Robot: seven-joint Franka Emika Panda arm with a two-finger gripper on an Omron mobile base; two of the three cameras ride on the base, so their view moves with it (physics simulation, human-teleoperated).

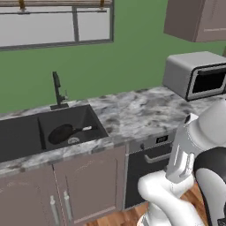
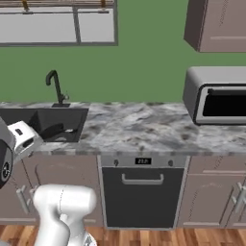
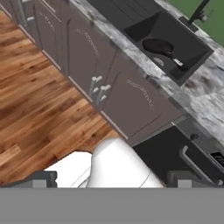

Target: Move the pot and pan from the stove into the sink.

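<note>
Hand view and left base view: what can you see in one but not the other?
The hand view alone shows a wide stretch of wooden floor, seen tilted from above. The left base view alone shows the window, the microwave on the counter and the upper cabinet. Both show the sink with the pan lying inside it, the faucet, the marble counter and the cabinet doors under it.

Matt black pan (image 1: pixel 61 133) in a matt charcoal sink (image 1: pixel 26 132); mottled marble-look counter (image 1: pixel 132 112); wood-plank floor (image 3: pixel 30 109).
</note>
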